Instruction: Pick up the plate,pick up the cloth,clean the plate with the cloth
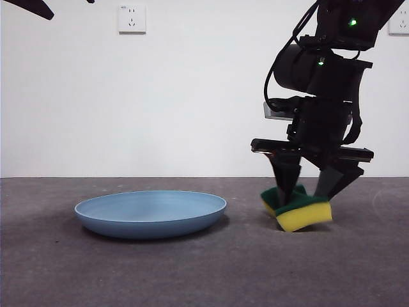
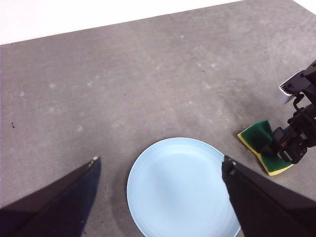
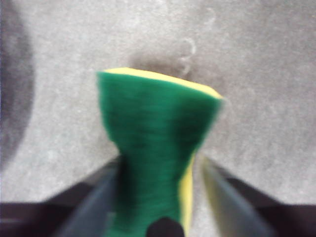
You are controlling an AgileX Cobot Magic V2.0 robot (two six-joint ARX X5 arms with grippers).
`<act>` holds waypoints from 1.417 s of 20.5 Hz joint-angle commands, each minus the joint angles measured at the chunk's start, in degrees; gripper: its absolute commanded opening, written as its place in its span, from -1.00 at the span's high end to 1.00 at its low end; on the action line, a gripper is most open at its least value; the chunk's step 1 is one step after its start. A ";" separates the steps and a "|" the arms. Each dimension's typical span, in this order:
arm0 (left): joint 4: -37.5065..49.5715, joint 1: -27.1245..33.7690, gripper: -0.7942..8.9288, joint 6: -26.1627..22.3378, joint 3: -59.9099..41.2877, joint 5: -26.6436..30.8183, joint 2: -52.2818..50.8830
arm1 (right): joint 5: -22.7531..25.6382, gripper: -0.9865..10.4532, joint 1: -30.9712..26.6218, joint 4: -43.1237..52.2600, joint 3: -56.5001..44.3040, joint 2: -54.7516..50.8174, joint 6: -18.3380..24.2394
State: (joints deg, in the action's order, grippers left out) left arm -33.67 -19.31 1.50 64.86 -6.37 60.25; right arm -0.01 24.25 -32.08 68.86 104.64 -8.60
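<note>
The light-blue plate [image 1: 150, 214] lies flat on the grey table, left of centre; it also shows in the left wrist view [image 2: 180, 190]. The cloth is a yellow sponge with a green top [image 1: 303, 211], to the right of the plate and apart from it. My right gripper [image 1: 313, 188] comes down from above and is opening on the sponge, letting go of its middle [image 3: 153, 143]. The sponge sits tilted, at or just above the table. My left gripper [image 2: 160, 160] is open and empty, high above the plate. In the front view it shows only as a black tip [image 1: 32, 7].
The table is a grey mat that ends at a white wall. Two wall sockets [image 1: 131, 18] hang high on the wall. The right arm [image 2: 298, 123] stands beside the plate's right side.
</note>
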 commanded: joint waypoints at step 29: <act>-0.13 -4.79 0.85 -0.22 -3.78 1.97 -15.30 | 8.15 0.85 8.55 1.03 -17.11 -58.34 3.52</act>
State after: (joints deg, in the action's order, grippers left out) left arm -33.74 -23.84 1.52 62.19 -4.62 45.12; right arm 7.75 32.71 -31.14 52.77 46.54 -5.13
